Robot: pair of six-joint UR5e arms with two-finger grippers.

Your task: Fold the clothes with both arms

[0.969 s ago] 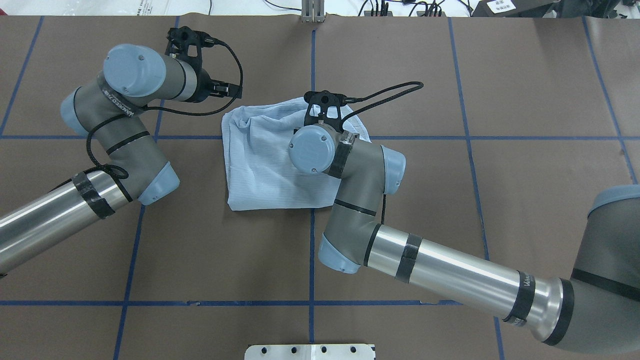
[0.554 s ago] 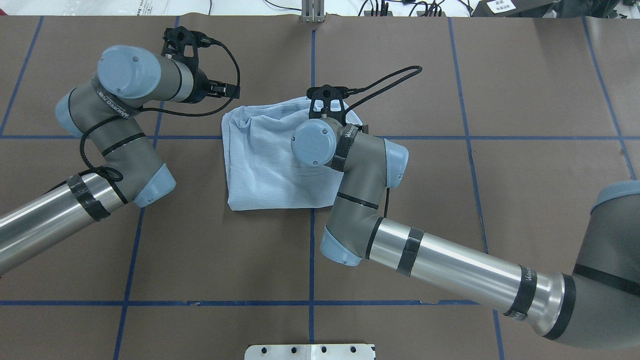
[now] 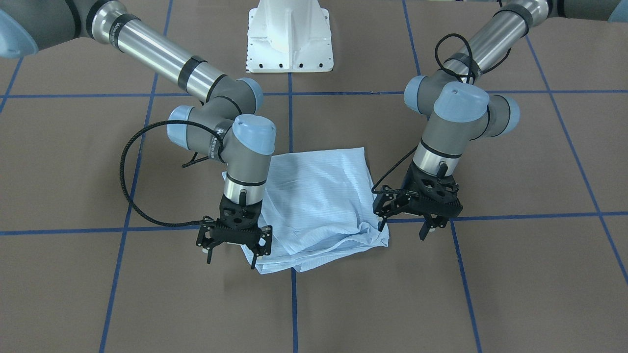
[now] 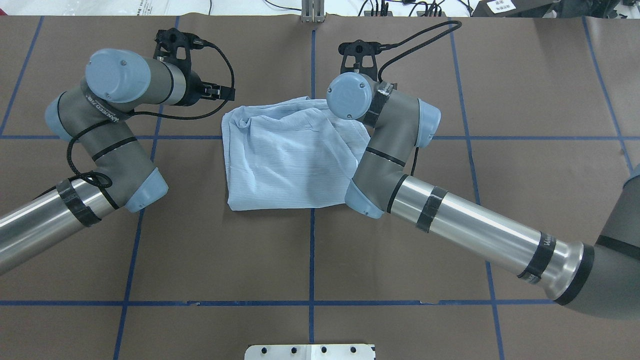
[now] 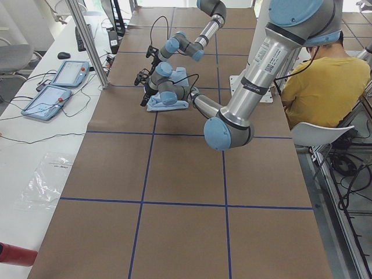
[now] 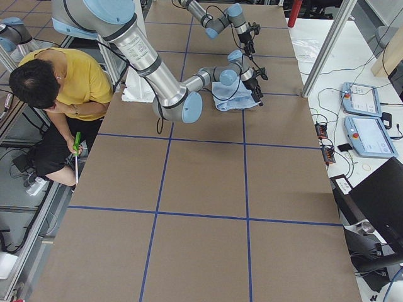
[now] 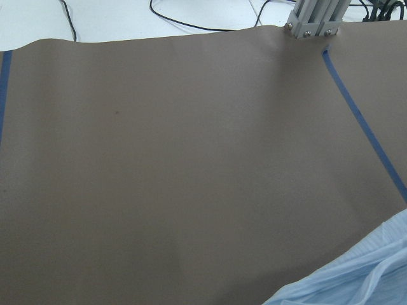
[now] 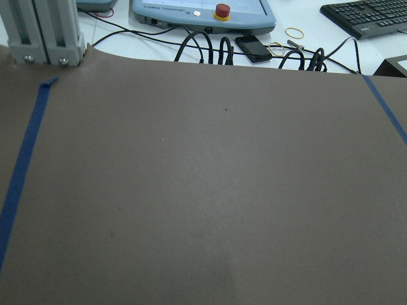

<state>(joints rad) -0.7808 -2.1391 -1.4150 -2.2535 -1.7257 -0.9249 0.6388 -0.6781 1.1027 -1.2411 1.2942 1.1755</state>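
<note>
The pale-blue striped shirt (image 3: 319,206) lies folded into a rough square on the brown table, also seen from overhead (image 4: 280,160). Its edge nearest the front-facing camera is rumpled. My right gripper (image 3: 231,260) points down, open and empty, at the shirt's corner on that view's left, one finger over the cloth edge. My left gripper (image 3: 402,230) points down, open and empty, just beside the shirt's other corner. From overhead both grippers show past the wrists. The left wrist view shows a shirt corner (image 7: 356,279). The right wrist view shows bare table and the equipment beyond it.
Blue tape lines (image 4: 312,250) cross the brown table cover. The white mounting base (image 3: 289,37) stands at the robot's side. An aluminium post (image 4: 312,10), cables and teach pendants (image 8: 203,9) line the far edge. A person in yellow (image 6: 56,75) sits beside the table.
My right wrist has moved off the top of the shirt toward the far edge and to the right, uncovering the cloth. My left arm has drifted slightly left.
</note>
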